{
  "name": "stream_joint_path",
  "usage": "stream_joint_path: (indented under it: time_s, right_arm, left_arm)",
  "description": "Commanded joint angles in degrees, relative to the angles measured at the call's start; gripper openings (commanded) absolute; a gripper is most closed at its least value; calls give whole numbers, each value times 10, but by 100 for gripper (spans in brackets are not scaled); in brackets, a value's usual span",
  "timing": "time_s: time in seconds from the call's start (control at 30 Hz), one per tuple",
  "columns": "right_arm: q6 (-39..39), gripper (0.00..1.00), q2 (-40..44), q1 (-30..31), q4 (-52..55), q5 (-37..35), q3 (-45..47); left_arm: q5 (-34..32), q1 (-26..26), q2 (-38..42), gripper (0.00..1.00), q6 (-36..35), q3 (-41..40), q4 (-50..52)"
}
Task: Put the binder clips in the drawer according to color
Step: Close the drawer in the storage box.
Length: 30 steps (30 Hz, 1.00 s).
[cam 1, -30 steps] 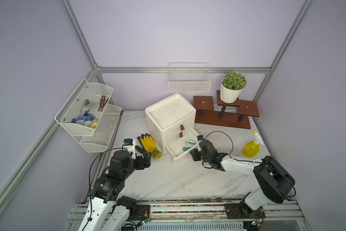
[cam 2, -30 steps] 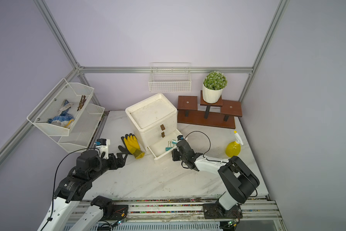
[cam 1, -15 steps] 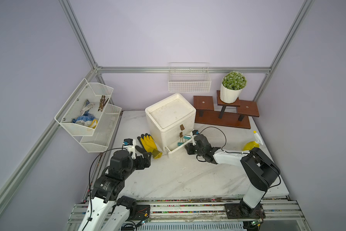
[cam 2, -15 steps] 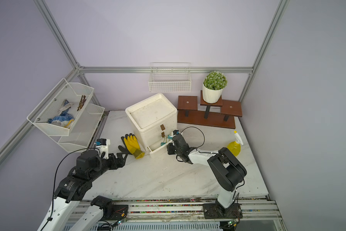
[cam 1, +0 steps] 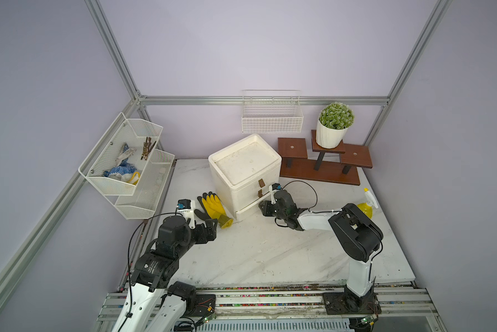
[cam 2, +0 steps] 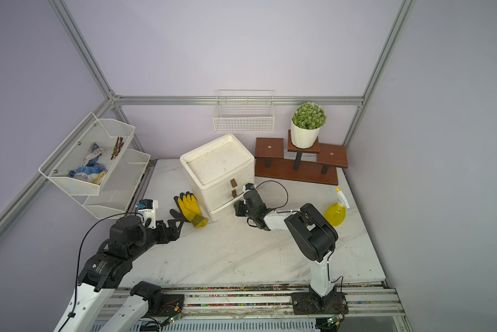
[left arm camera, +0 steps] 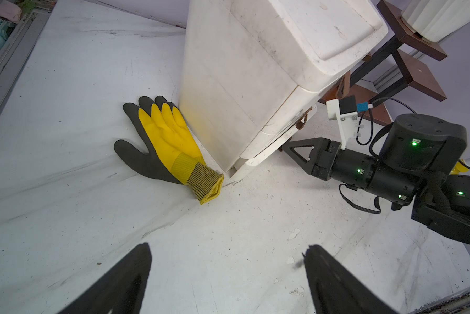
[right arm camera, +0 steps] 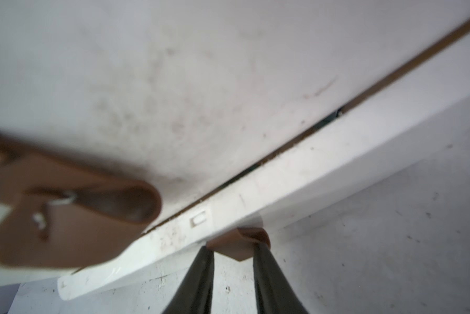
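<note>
The white drawer chest [cam 1: 247, 169] [cam 2: 218, 163] [left arm camera: 255, 68] stands mid-table. Its bottom drawer [cam 1: 247, 208] [right arm camera: 310, 168] is pushed in except for a narrow dark gap. My right gripper [cam 1: 263, 208] [cam 2: 238, 208] [right arm camera: 235, 247] sits at that drawer's front, shut on its brown tab handle [right arm camera: 237, 242]. The binder clips are hidden; only a dark teal speck shows in the gap. My left gripper [cam 1: 212, 227] [cam 2: 178, 227] [left arm camera: 228, 246] hovers open over bare table near the front left, holding nothing.
A yellow and black glove [cam 1: 212, 205] [left arm camera: 168, 141] lies against the chest's left side. A yellow spray bottle [cam 1: 365, 207] stands at the right. A brown wooden stand [cam 1: 319, 169] with a potted plant [cam 1: 335, 126] is at the back. Wire baskets [cam 1: 126, 161] hang on the left wall.
My right gripper has moved toward the chest with the tab handle, pushing the open bottom drawer almost fully in; the teal clips inside went out of sight. The left arm has not moved.
</note>
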State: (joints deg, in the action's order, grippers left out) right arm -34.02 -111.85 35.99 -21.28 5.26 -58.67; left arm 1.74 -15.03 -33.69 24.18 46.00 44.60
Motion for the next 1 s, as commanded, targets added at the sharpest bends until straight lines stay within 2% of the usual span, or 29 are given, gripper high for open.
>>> stream_joint_path:
  time_s: [0.0, 0.47, 0.63, 0.7, 0.73, 0.8, 0.83, 0.97]
  right_arm:
    - [-29, 30, -9, -4, -56, -2, -11]
    - [-65, 30, -43, -4, -89, -5, -38]
    - [-63, 32, -2, -4, -87, -26, -1]
    - [-56, 39, 41, -4, -75, -45, 29]
    - [-50, 48, 71, -4, -50, -61, 41]
    - [-28, 72, 134, -5, -7, -90, 64]
    - [-19, 96, 172, -5, 14, -112, 79]
    - [46, 99, 316, -12, 141, -188, 100]
  left_arm:
    - [3, 2, 1, 92, -13, -6, -22]
    - [3, 2, 1, 92, -12, -6, -21]
    - [0, 2, 1, 94, -12, -6, -21]
    - [-2, 2, 1, 95, -11, -4, -20]
    - [-5, 2, 1, 96, -10, -4, -19]
    - [-12, 2, 3, 100, -8, -1, -17]
    - [-19, 2, 3, 100, -6, 1, -15]
    - [-56, 3, 8, 100, 15, 0, -27]
